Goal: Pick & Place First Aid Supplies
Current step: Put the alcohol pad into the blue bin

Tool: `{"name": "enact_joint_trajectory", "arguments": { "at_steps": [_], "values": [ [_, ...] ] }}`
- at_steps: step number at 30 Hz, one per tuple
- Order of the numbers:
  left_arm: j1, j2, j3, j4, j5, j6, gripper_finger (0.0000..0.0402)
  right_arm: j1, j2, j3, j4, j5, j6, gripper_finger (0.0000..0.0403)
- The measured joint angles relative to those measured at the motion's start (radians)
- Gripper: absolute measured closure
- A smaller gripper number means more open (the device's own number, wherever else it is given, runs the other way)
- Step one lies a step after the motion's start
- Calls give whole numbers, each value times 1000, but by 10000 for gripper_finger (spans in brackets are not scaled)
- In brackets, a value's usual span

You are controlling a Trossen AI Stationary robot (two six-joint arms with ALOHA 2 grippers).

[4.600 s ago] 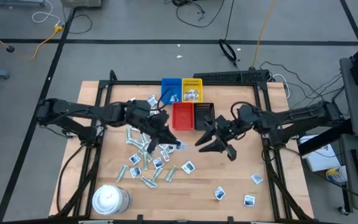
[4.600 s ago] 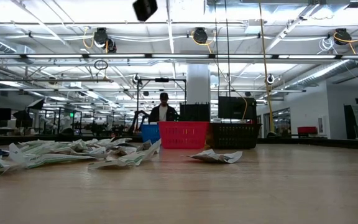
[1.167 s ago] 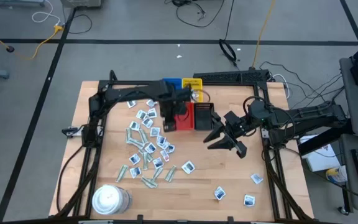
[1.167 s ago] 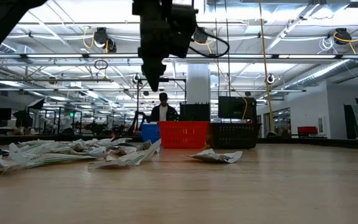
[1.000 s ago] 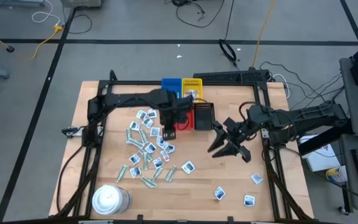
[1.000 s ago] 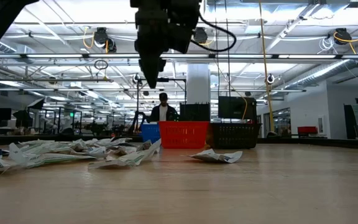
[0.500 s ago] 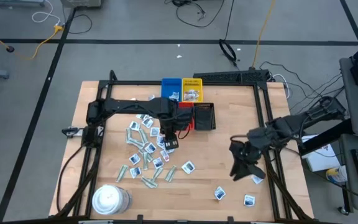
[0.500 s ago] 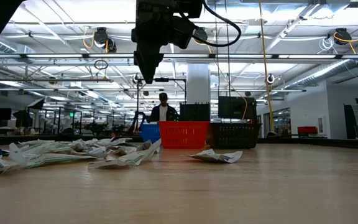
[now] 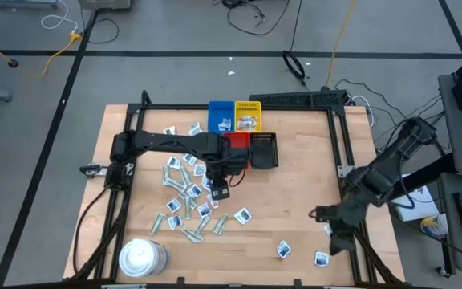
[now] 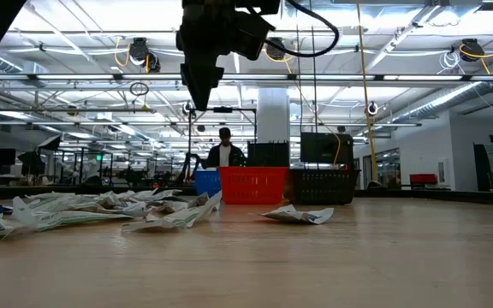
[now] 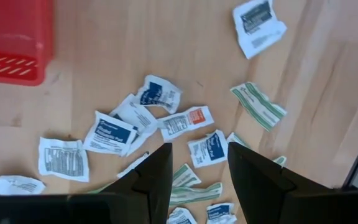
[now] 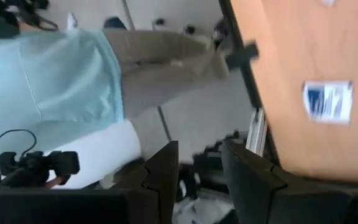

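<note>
left gripper (image 9: 220,190) hangs above the table (image 9: 295,201), over the top edge of the main scatter of first aid supplies (image 9: 189,197), just below the red tray (image 9: 236,145). in the left wrist view its fingers (image 11: 157,174) stand apart w/ nothing between them; packets lie on the wood beneath the gap. low view shows the same gripper (image 10: 198,92) well up off the surface, pointing down

right gripper (image 9: 337,233) sits at the table's right edge, near the frame rail, close to a lone packet (image 9: 321,258). right wrist view: fingers (image 12: 166,168) apart, empty; beyond them a white square packet w/ blue marks (image 12: 327,101) on the wood and a person's clothing (pale green top, tan trousers) past the table edge

supplies, location:
- main group: left-centre of table, white squares w/ blue marks mixed w/ pale green strips, some overlapping
- a few near the top left by the blue tray (image 9: 220,114)
- some already in the blue tray and the yellow tray (image 9: 249,116)
- strays: one at centre (image 9: 242,215), a few lower right (image 9: 283,250)

black tray (image 9: 264,150) is right of the red tray, touching it. white tub (image 9: 142,257) stands at the lower left corner, apart from the packets
</note>
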Motion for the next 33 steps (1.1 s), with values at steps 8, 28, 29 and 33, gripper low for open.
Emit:
{"name": "enact_joint_trajectory", "arguments": {
  "at_steps": [8, 28, 29, 33],
  "values": [
    [-11, 0, 0, 0, 0, 12, 243, 104, 73, 2, -303, 238, 17, 287],
    [-10, 0, 0, 2, -21, 20, 243, 221, 270, -67, -456, 441, 100, 287],
    [-10, 0, 0, 2, -21, 19, 243, 222, 270, -91, -432, 441, 127, 287],
    [-10, 0, 0, 2, -21, 19, 243, 221, 261, -190, -300, 440, 219, 287]
  ]
}}
